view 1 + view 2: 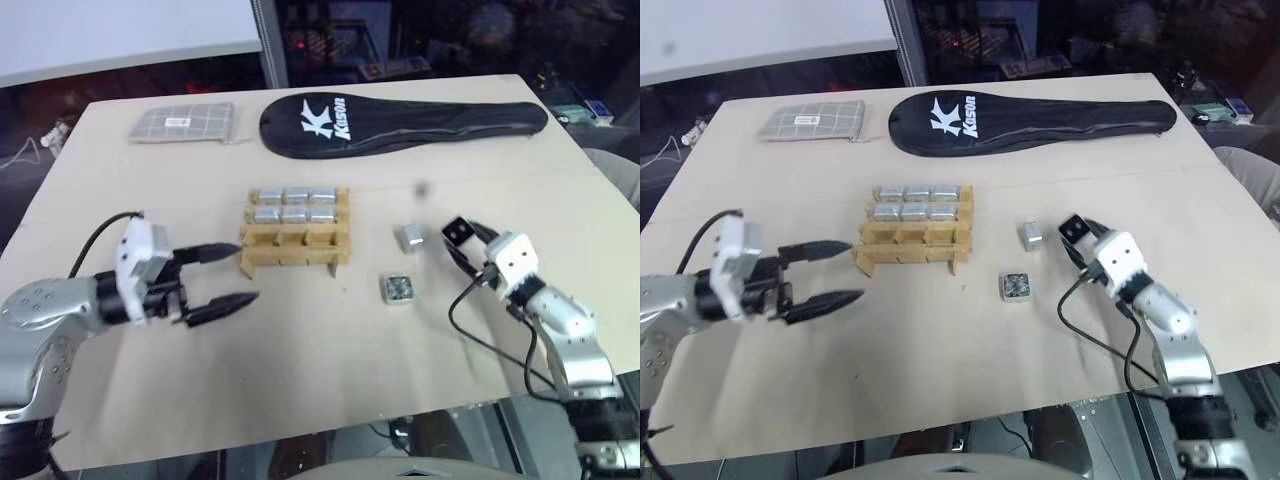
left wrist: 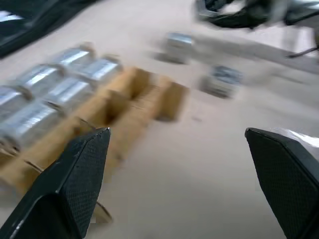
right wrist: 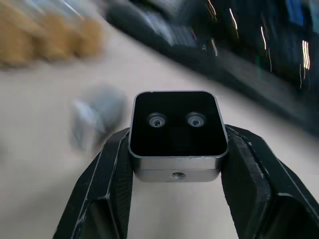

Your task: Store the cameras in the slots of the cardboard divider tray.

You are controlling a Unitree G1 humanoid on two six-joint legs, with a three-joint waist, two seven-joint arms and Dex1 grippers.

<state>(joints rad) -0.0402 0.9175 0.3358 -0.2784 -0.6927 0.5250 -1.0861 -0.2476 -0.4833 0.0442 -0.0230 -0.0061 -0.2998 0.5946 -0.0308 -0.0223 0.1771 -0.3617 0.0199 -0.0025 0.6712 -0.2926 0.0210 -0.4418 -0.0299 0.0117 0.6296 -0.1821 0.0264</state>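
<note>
A small silver-grey camera with a black two-lens face (image 3: 174, 134) is clamped in the right pincer (image 1: 462, 240), while the left pincer (image 1: 225, 275) is held wide apart beside the tan cardboard divider tray (image 1: 296, 247).

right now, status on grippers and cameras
Left gripper open beside tray. Right gripper shut on camera. Six slotted, two cameras loose. Nothing blocking.
</note>
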